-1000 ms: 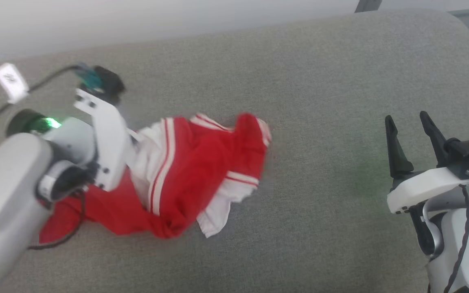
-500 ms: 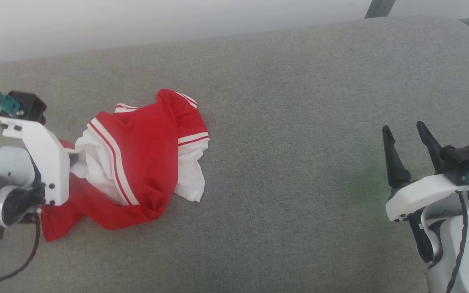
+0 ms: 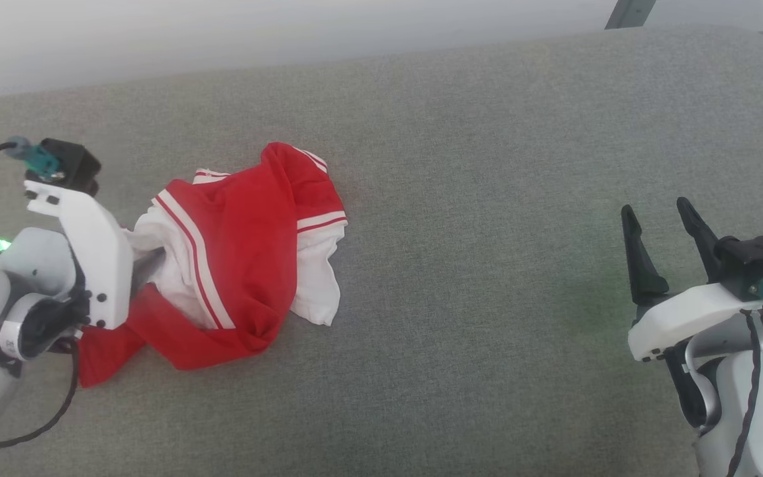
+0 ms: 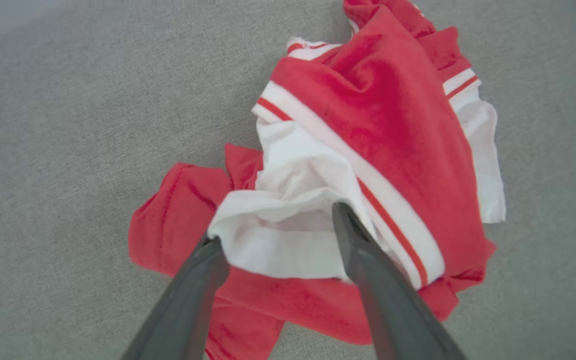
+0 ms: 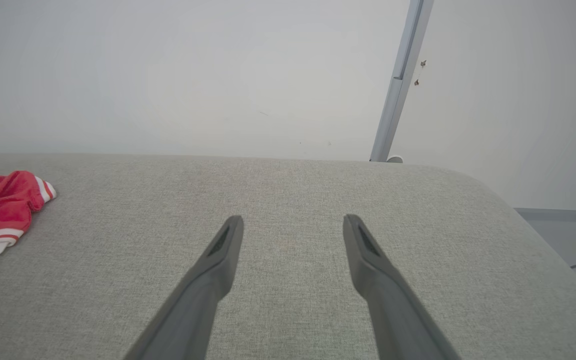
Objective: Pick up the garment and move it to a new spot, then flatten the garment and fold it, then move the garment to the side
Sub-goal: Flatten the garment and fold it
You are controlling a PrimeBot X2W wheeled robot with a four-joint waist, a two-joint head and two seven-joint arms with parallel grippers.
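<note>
Since a second ago, the one garment (image 3: 249, 252) has slid across the grey cushion (image 3: 487, 165) toward my left gripper (image 4: 278, 227). It lies crumpled, a white fold between that gripper's two spread fingers, unclamped. Well apart from it, my right gripper (image 3: 653, 212) is spread too, holding nothing.

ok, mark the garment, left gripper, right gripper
garment (image 3: 249, 232), head view, red body panel.
left gripper (image 4: 276, 223), left wrist view, midway between the fingers' tips, over the garment's white part.
right gripper (image 5: 293, 217), right wrist view, midway between the fingers' tips.
</note>
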